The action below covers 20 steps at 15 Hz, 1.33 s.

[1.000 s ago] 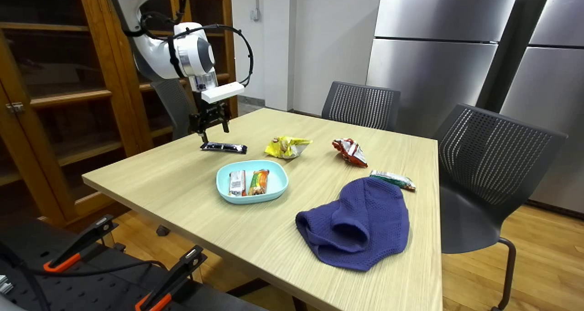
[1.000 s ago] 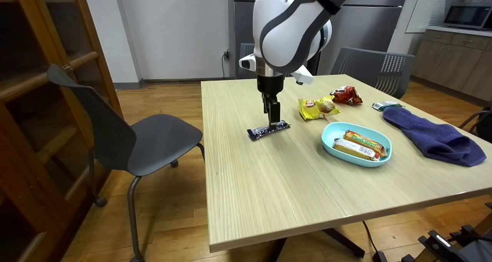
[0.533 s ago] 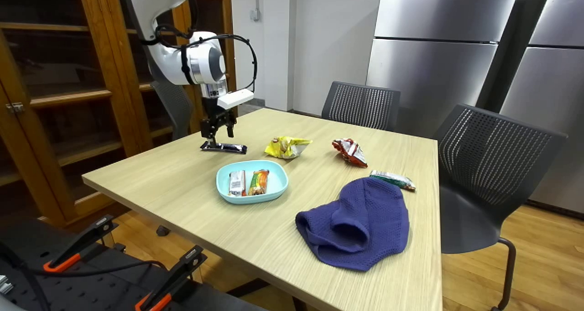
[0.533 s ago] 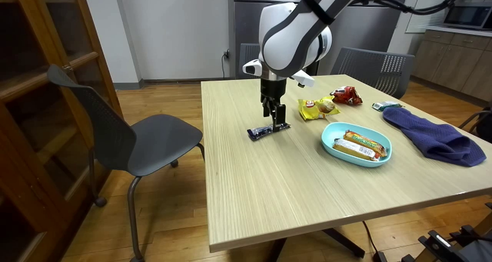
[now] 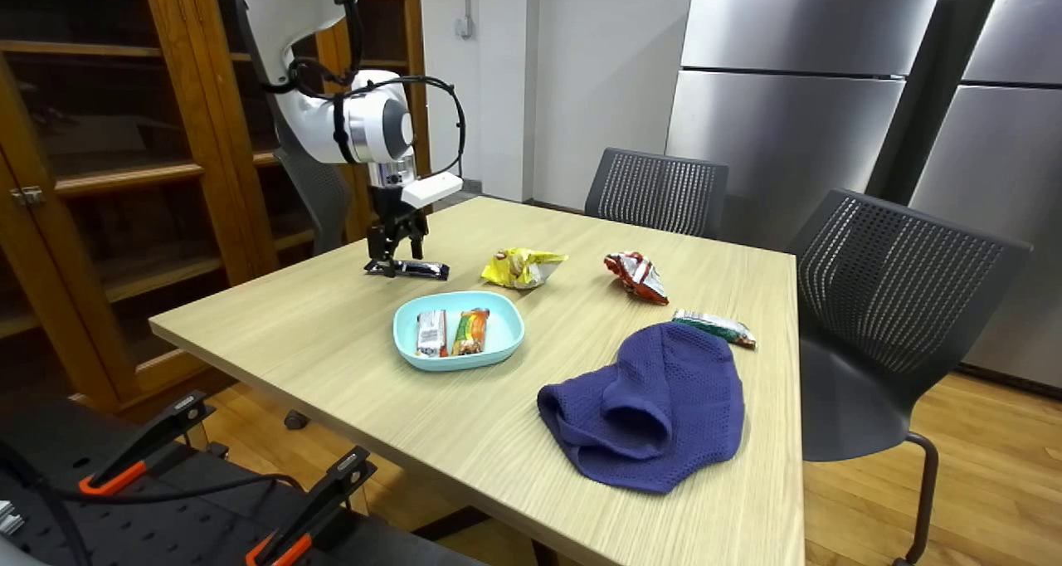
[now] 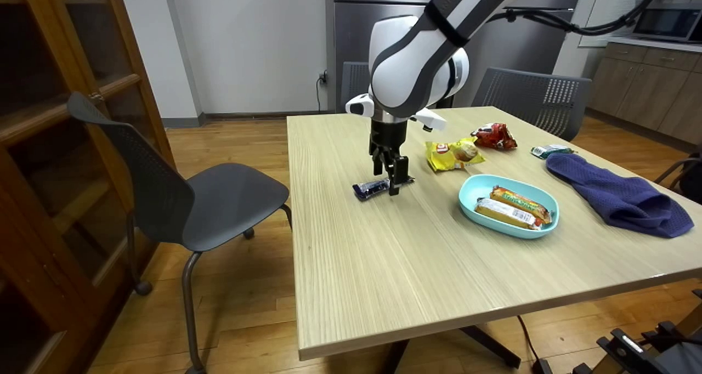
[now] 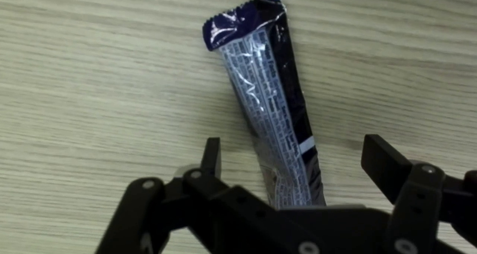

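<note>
Gripper (image 5: 403,264) over dark bar (image 5: 426,270), at left
Nearer, a turquoise tray (image 5: 504,330) holds two packets (image 5: 431,334); purple cloth (image 5: 693,400) lies near right.

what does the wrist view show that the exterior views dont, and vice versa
Only the wrist view: rows of print on the dark bar, and a gap between it and each finger.
Only the exterior views: turquoise tray with two wrapped bars, yellow bag, red bag, green packet, blue cloth, chairs.
Shared: the open gripper, dark bar, tabletop.

purple-black wrapper (image 7: 270,108) (grey printed panel (image 7: 274,116)), turquoise tray (image 5: 502,327)
</note>
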Available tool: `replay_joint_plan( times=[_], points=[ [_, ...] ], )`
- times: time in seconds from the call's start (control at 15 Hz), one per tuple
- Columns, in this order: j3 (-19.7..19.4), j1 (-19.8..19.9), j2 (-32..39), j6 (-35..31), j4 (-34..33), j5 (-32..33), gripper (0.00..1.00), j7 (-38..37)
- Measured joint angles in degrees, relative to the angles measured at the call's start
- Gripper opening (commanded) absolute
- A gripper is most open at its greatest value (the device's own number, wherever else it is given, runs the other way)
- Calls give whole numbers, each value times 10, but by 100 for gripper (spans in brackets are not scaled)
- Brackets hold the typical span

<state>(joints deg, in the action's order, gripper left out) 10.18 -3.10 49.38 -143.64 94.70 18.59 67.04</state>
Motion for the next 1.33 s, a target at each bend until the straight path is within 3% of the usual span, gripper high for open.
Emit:
replay_joint_plan(
  times=[0.07, 0.67, 1.13, 1.33],
  points=[
    [0, 0, 1, 1, -1, -1, 71, 3],
    [0, 0, 4, 10, -10, -11, 2, 14],
    [2, -2, -3, 11, -13, -17, 5, 7],
    [-8, -14, -24, 32, -12, -18, 5, -39]
  ],
)
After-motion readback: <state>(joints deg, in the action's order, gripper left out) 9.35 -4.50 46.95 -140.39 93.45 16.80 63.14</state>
